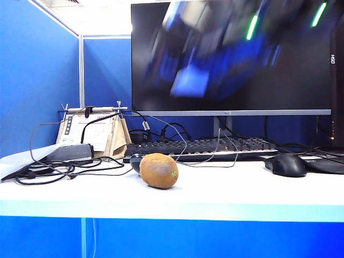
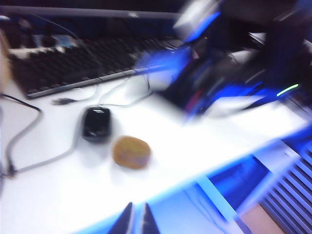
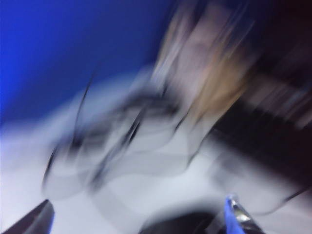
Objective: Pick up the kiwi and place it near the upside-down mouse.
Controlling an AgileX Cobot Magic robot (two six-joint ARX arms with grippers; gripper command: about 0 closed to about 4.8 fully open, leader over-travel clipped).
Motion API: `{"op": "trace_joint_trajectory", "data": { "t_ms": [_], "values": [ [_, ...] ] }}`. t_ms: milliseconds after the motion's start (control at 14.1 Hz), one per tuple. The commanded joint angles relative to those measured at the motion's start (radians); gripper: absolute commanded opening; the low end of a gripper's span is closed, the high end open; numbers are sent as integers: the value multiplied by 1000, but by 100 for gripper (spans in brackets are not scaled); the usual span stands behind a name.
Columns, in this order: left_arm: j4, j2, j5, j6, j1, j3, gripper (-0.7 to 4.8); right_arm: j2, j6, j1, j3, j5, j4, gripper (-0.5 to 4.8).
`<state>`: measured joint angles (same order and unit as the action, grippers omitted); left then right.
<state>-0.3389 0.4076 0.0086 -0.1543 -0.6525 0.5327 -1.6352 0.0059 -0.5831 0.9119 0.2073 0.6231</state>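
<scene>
White table (image 1: 226,191) carries the kiwi (image 1: 159,171) just beside the upside-down mouse (image 2: 95,124), keyboard (image 1: 199,148) behind; left claw (image 2: 137,220) narrow, empty; right claw (image 3: 141,217) wide, empty.

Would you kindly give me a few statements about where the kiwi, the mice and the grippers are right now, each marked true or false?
1. The kiwi lies on the white table, held by no gripper. True.
2. The kiwi sits right next to the upside-down mouse. True.
3. The left gripper is clamped around the kiwi. False: in the left wrist view its fingers are nearly together with nothing between them, apart from the kiwi.
4. The right gripper has its jaws wide apart. True.
5. The black upright mouse lies on the keyboard. False: it rests on the table in front of the keyboard.
</scene>
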Motion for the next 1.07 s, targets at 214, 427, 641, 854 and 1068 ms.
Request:
{"op": "trace_joint_trajectory", "data": {
  "t_ms": [214, 427, 641, 854, 1068],
  "values": [
    [167, 2, -186, 3, 1, -182, 30, 428, 16, 69, -56, -206, -179, 15],
    [202, 2, -349, -41, 1, -250, 30, 751, 15, 111, -259, -415, -180, 12],
    [134, 1, -407, -43, 0, -266, 30, 1038, 18, 109, -543, -452, -312, 13],
    [123, 3, -455, -14, 0, -267, 30, 1251, 26, 105, -718, -529, -401, 13],
    [303, 3, -455, 103, 1, -354, 30, 1407, 91, 107, -827, -639, -426, 13]
  ]
}}
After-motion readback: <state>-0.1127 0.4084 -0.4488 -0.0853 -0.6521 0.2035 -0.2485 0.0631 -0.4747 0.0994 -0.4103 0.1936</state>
